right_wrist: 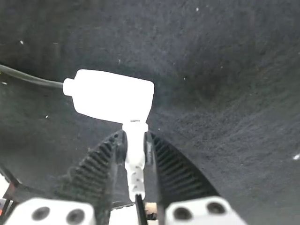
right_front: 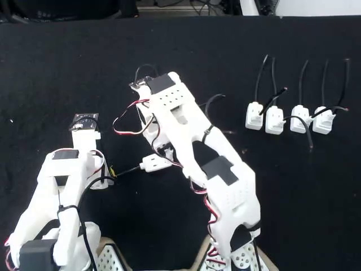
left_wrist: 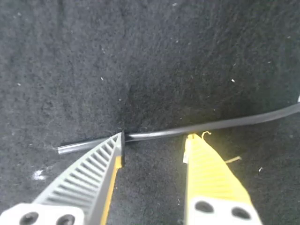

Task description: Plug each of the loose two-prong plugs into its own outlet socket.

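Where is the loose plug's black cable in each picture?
High view: black cable lies between the two arms, beside the white plug.
Left wrist view: it crosses just beyond the left gripper's tips.
Right wrist view: it runs from the plug to the frame edge.
Shared landmark: the white plug.

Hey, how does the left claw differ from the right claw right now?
The left claw is open, while the right claw is shut. The left claw straddles a thin black cable without gripping it; the right claw clamps a narrow white piece that meets a bigger white block. The left claw has one yellow finger and one grey; the right claw's are both dark. Both sit low over the black cloth.
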`<move>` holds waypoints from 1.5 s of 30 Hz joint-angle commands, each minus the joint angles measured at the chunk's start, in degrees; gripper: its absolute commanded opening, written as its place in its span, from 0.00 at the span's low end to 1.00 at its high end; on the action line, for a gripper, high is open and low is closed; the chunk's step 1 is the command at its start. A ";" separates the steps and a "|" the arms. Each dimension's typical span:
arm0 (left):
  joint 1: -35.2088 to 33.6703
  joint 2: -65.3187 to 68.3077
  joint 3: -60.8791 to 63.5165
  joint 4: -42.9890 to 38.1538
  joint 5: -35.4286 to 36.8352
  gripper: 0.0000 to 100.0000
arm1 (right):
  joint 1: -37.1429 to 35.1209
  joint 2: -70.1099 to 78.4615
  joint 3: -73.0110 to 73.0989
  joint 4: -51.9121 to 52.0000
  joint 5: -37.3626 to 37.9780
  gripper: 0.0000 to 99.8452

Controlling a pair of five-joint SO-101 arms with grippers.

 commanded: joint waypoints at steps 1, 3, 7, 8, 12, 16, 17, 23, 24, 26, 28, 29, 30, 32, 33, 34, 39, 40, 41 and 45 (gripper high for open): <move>-0.22 0.09 0.40 -1.58 0.70 0.22 | 0.44 -5.41 0.04 1.76 0.62 0.01; -0.13 0.09 0.40 -1.58 0.70 0.22 | 0.44 -4.97 -0.04 1.67 0.62 0.01; -0.13 0.09 0.40 -1.58 0.70 0.22 | 0.44 -1.45 -1.01 1.49 0.70 0.01; -0.13 0.09 0.40 -1.58 0.70 0.22 | 0.53 -0.22 -2.07 1.58 0.70 0.01; -0.31 0.09 0.40 -1.58 0.70 0.22 | 0.53 3.12 -6.37 1.76 0.44 0.01; -0.31 0.09 0.40 -1.58 0.70 0.22 | 0.44 3.30 -7.25 1.76 0.26 0.01; -0.31 0.09 0.40 -1.58 0.70 0.22 | 0.44 3.30 -7.25 1.76 0.26 0.01; -0.31 0.09 0.40 -1.58 0.70 0.22 | 0.53 3.65 -6.99 1.76 0.26 0.01; -0.31 0.09 0.40 -1.58 0.70 0.22 | 0.53 3.65 -6.99 1.76 0.26 0.01; -0.31 0.09 0.40 -1.58 0.70 0.22 | 0.62 3.65 -6.90 1.76 0.26 0.01; -0.31 0.09 0.40 -1.58 0.70 0.22 | 0.53 3.65 -6.02 1.76 0.26 0.01; -0.31 0.09 0.40 -1.58 0.70 0.22 | 0.53 3.65 -5.49 1.76 0.26 0.01; -0.31 0.09 0.40 -1.58 0.70 0.22 | 0.53 3.65 -4.88 1.76 0.26 0.01; -0.31 0.09 0.40 -1.58 0.70 0.22 | 0.70 3.65 -4.09 1.76 0.44 0.01; -0.31 0.09 0.40 -1.58 0.70 0.22 | 0.79 3.65 -4.00 1.76 0.44 0.01; -0.31 0.09 0.40 -1.58 0.70 0.22 | 0.79 3.65 -3.91 1.76 0.44 0.01; -0.40 0.09 0.40 -1.49 0.70 0.22 | 1.32 3.38 -3.12 1.85 0.18 0.01; -0.40 0.09 0.40 -1.49 0.70 0.22 | 1.58 3.30 -2.77 1.85 0.18 0.01; -0.40 0.09 0.40 -1.49 0.70 0.22 | 1.76 3.30 -2.42 1.85 0.18 0.01; -0.40 0.09 0.40 -1.49 0.70 0.22 | 2.37 3.47 -2.33 1.85 -1.58 0.01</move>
